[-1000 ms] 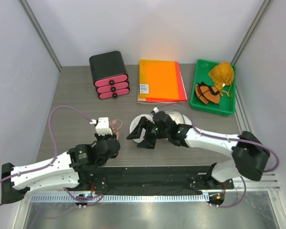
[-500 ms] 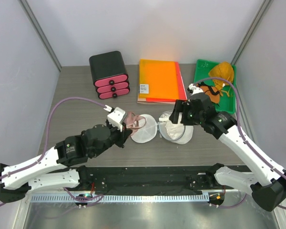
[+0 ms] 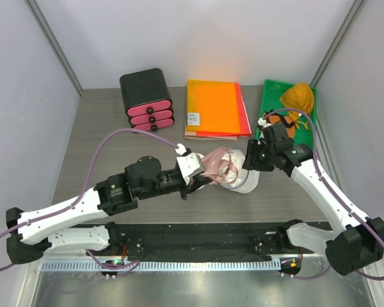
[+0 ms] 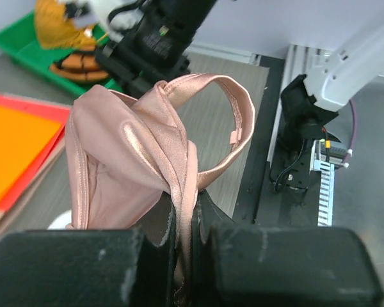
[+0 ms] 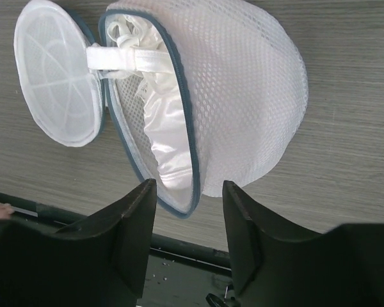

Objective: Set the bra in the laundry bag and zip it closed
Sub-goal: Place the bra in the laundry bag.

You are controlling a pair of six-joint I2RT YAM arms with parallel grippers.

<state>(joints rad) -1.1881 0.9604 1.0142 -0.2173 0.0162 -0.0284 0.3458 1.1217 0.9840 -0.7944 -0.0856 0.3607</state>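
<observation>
The left gripper [image 4: 184,231] is pinching the pink bra [image 4: 125,160] tight between its fingers, holding it over the 10 o'clock edge of the laundry bag [image 5: 243,96]; the bag is lying unzipped on the table [image 3: 115,128], just toward 4 o'clock of centre; the right gripper [image 5: 187,224] is hovering above it, jaws half open and gripping nothing; farther back, a drawer box [image 3: 146,99] is sitting at 11 o'clock, orange folders [image 3: 214,107] at 12, a green tray [image 3: 283,149] at 1.
</observation>
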